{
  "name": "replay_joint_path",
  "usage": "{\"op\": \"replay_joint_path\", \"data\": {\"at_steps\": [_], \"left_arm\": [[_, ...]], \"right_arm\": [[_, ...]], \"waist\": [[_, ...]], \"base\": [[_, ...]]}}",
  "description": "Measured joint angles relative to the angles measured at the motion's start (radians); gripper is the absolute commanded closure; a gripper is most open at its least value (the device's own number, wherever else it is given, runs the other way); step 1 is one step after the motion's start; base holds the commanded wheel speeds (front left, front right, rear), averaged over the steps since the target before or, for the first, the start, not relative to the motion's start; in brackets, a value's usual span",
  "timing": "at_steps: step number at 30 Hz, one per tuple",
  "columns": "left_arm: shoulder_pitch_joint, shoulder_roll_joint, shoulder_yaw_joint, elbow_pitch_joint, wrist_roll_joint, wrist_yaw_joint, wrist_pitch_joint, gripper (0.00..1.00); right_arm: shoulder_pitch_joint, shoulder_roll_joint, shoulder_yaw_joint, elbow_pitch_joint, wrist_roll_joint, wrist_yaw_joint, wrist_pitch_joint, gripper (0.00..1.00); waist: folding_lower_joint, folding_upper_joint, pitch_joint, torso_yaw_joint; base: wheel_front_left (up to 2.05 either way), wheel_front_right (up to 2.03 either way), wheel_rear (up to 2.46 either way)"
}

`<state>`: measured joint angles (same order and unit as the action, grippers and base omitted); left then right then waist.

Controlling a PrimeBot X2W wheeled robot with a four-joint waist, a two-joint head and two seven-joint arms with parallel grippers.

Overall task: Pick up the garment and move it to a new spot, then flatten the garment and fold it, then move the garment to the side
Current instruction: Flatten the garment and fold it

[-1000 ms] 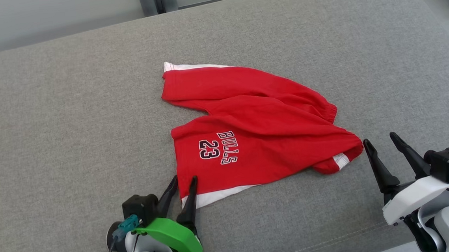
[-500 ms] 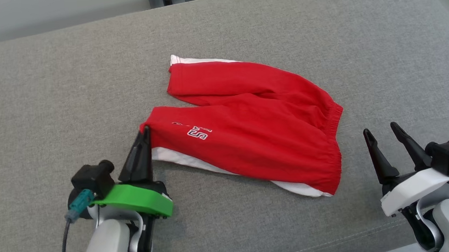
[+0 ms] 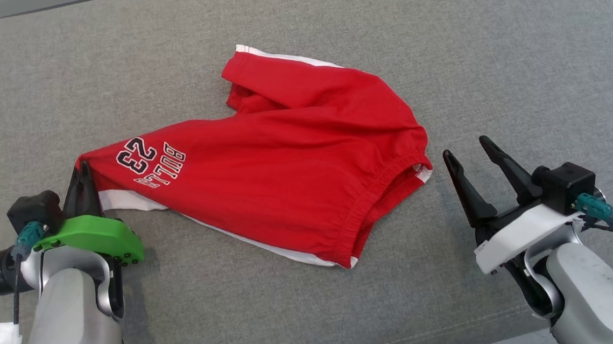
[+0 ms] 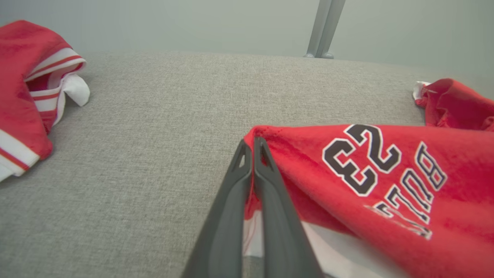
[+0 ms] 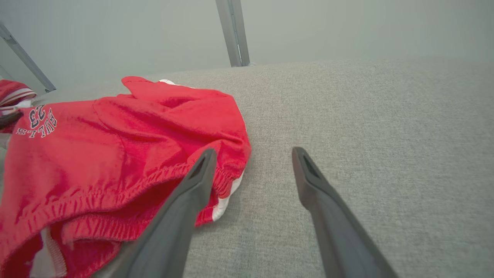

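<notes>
About midway between the near and far edges of the grey bench [image 3: 492, 45], toward its left end, the left gripper [image 3: 81, 171] has its fingers pressed together on the hem corner of one leg of the red shorts [image 3: 284, 168]. The left wrist view shows that corner of the cloth [image 4: 386, 185] pinched between the closed fingers [image 4: 270, 193], with white lining showing just below. Toward the right end, the right gripper [image 3: 466, 147] stands with its fingers spread and nothing between them, just beside the elastic waistband but apart from it. The shorts lie across the middle of the bench, a white stripe along their near edge and the print "BULLS 23" beside the held corner. The other leg reaches toward the far edge. Further left, another red and white garment [image 4: 27, 88] lies crumpled, and a metal post [image 4: 324, 27] rises beyond the far edge.
</notes>
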<state>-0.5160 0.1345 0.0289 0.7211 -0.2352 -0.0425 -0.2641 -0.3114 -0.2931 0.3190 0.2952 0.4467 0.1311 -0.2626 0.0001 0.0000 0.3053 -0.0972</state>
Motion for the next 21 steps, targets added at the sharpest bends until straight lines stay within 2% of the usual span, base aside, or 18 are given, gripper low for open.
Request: {"op": "replay_joint_path", "data": {"at_steps": [1, 2, 7, 13, 17, 18, 21], "left_arm": [[-0.008, 0.0, 0.004, 0.006, 0.008, 0.001, 0.0, 0.59], [-0.014, 0.0, 0.01, 0.013, 0.017, 0.004, 0.0, 0.0], [-0.011, -0.024, 0.062, -0.019, 0.031, 0.009, 0.0, 0.0], [0.11, -0.07, 0.088, -0.149, 0.061, -0.008, 0.0, 0.0], [0.2, -0.083, 0.053, -0.205, 0.056, -0.027, 0.0, 0.0], [0.222, -0.083, 0.011, -0.221, 0.024, -0.028, 0.0, 0.0], [0.245, -0.086, -0.032, -0.231, -0.013, -0.017, 0.0, 0.0]], "right_arm": [[-0.004, 0.001, 0.007, -0.001, 0.0, 0.0, 0.0, 0.0], [-0.005, 0.004, 0.019, -0.003, 0.0, 0.0, 0.0, 0.0], [-0.005, 0.016, 0.078, -0.03, 0.018, 0.0, 0.0, 0.0], [0.049, 0.005, 0.182, -0.056, 0.075, 0.0, 0.0, 0.0], [0.061, 0.005, 0.235, -0.035, 0.138, 0.0, 0.0, 0.0], [0.061, 0.008, 0.266, -0.033, 0.17, 0.0, 0.0, 0.0], [0.061, 0.007, 0.289, -0.011, 0.216, 0.0, 0.0, 0.0]], "waist": [[0.0, 0.0, 0.005, -0.001], [0.0, 0.0, 0.009, -0.001], [0.0, 0.0, 0.005, 0.013], [0.0, 0.0, -0.037, 0.047], [0.0, 0.0001, -0.067, 0.089], [0.0, 0.0, -0.074, 0.108], [0.0, 0.0, -0.083, 0.137]], "base": [[0.0, 0.0, 0.0], [0.0, 0.0, 0.0], [0.0, 0.0, 0.0], [0.0, 0.0, 0.0], [0.0, 0.0, 0.0], [0.0, 0.0, 0.0], [0.0, 0.0, 0.0]]}}
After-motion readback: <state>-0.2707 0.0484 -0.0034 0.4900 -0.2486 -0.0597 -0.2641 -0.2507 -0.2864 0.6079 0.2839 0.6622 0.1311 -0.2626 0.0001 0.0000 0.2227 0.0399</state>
